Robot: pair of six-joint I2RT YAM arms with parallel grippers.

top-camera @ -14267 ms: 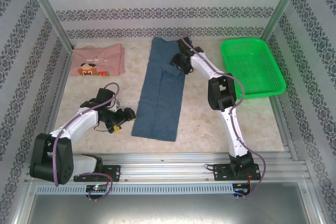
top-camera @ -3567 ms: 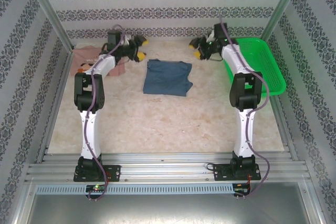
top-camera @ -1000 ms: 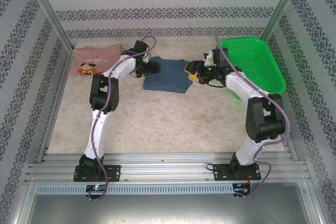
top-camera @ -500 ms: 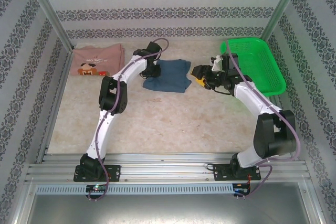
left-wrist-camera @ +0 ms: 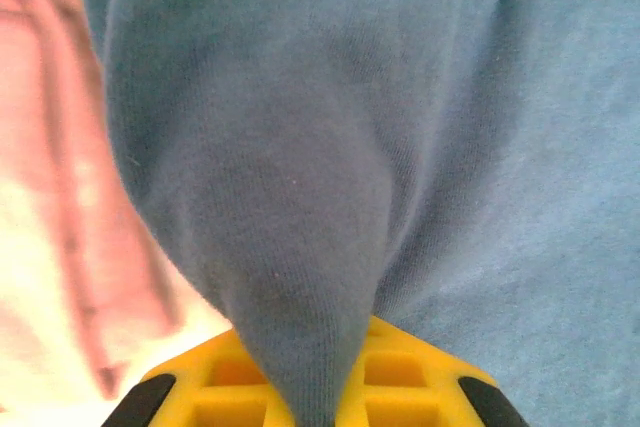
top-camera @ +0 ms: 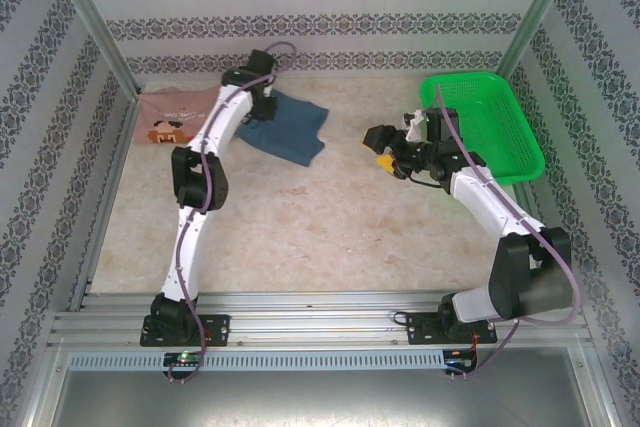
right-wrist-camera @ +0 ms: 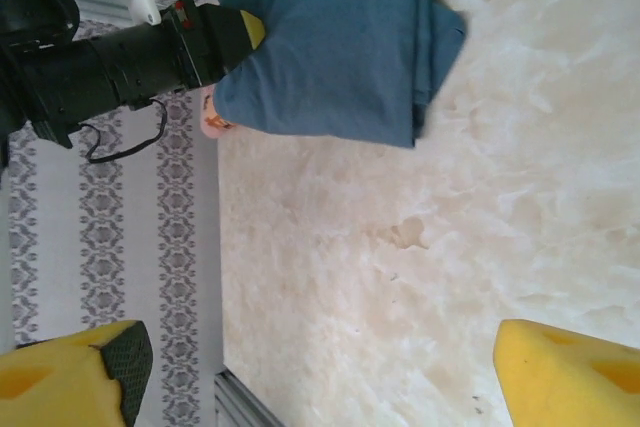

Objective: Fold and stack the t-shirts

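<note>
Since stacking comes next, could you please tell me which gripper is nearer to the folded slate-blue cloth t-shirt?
Left. The left gripper is shut on the left edge of the slate-blue t-shirt; the right gripper hangs open to its right, apart from it.

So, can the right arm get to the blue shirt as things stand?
Probably yes: the open right gripper faces the blue shirt across bare table, though the left gripper is shut on its edge.

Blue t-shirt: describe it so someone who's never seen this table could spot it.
On the pale table, look at the far edge, left of centre. The blue t-shirt lies folded there, pinched by the left gripper. Unlike the neighbouring pink t-shirt, it is plain.
</note>
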